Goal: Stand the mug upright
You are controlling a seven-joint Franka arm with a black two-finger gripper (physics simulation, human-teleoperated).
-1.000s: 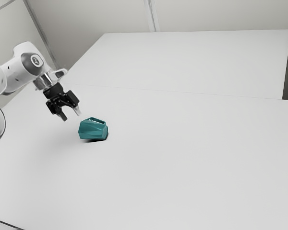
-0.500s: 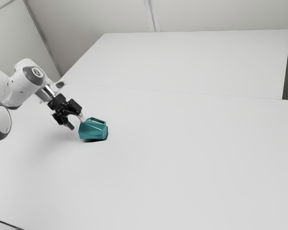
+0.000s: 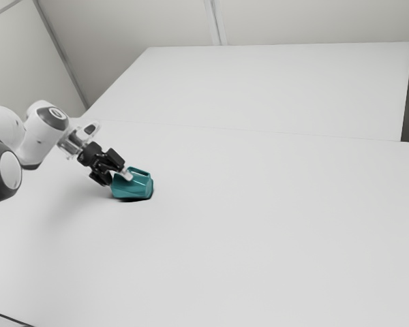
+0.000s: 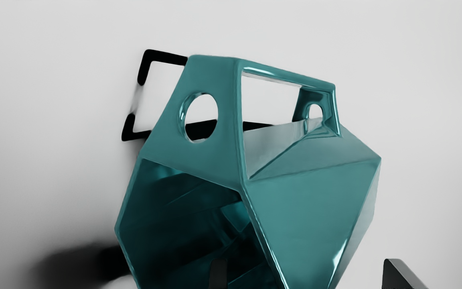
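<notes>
One teal mug (image 3: 142, 188) lies on its side on the bench (image 3: 259, 231), its handle (image 4: 215, 78) uppermost and its open mouth (image 4: 175, 224) facing the arm (image 3: 41, 142). The end effector (image 4: 305, 273) stands wide, one finger (image 4: 218, 276) at the mouth, seemingly inside it, the other finger (image 4: 395, 276) outside the body, with the faceted side wall (image 4: 299, 216) between them; space shows beside the outer finger, so nothing is gripped. The mug looks stiff and hollow, probably light enough to lift by its wall, and it may be brittle if it is ceramic. Its glossy facets could slip under a shallow or crooked pinch, so the hold should be taken on the wall a little in from the rim, with the pads square to it and the squeeze gentle. The handle is a weaker choice: it is thin, pierced by holes, and would let the body swing. From there the next move would be to close, lift slightly and tip the mouth upward, keeping the base low. The rim and handle corners could catch a finger during that turn. Bare bench spreads widely toward the exterior view's right, and the bench's edges there lie well apart from the mug, leaving ample room to swing it upright.
</notes>
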